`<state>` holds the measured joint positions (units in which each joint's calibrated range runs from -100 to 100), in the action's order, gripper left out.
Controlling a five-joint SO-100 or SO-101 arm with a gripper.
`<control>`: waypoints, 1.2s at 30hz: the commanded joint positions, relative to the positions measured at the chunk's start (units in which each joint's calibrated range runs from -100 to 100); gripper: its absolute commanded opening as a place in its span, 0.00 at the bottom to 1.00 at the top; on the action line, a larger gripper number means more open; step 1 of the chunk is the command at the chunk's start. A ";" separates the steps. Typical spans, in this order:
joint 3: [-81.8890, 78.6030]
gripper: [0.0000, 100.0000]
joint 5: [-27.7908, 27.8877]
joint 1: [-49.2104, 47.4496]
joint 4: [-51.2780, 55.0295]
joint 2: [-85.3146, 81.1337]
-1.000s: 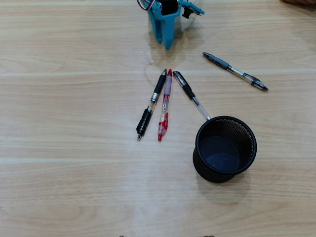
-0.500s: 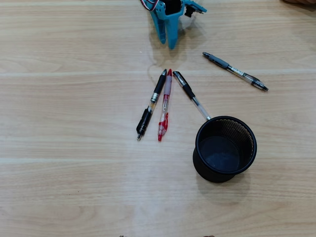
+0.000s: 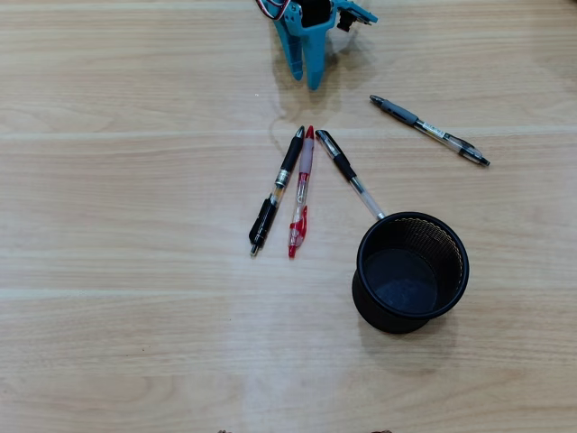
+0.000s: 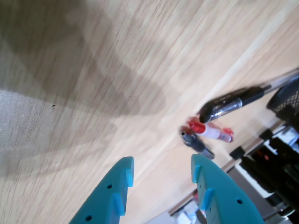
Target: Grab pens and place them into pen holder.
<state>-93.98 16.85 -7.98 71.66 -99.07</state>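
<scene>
In the overhead view my teal gripper (image 3: 305, 78) hangs at the top centre, above the table and apart from the pens. In the wrist view its fingers (image 4: 117, 186) stand apart with nothing between them (image 4: 161, 170). Three pens lie fanned in the middle: a black pen (image 3: 276, 189), the red pen (image 3: 300, 191) and another black pen (image 3: 350, 174), whose tip reaches the pen holder. A grey pen (image 3: 429, 130) lies alone at the upper right. The black mesh pen holder (image 3: 361, 293) stands upright and empty. The wrist view shows the pen ends (image 4: 231, 103), (image 4: 210, 131), (image 4: 197, 142) and the holder's edge (image 4: 286, 100).
The table is light wood (image 3: 135, 225), with bare surface to the left and along the front. In the wrist view, dark clutter (image 4: 266, 163) shows beyond the table edge at the lower right.
</scene>
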 commanded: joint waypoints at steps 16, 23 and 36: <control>-0.50 0.15 0.19 16.37 1.52 0.08; -5.84 0.14 0.14 20.16 -22.03 0.93; 0.41 0.11 0.14 13.54 -43.26 21.89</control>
<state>-97.79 17.16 6.54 31.78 -87.56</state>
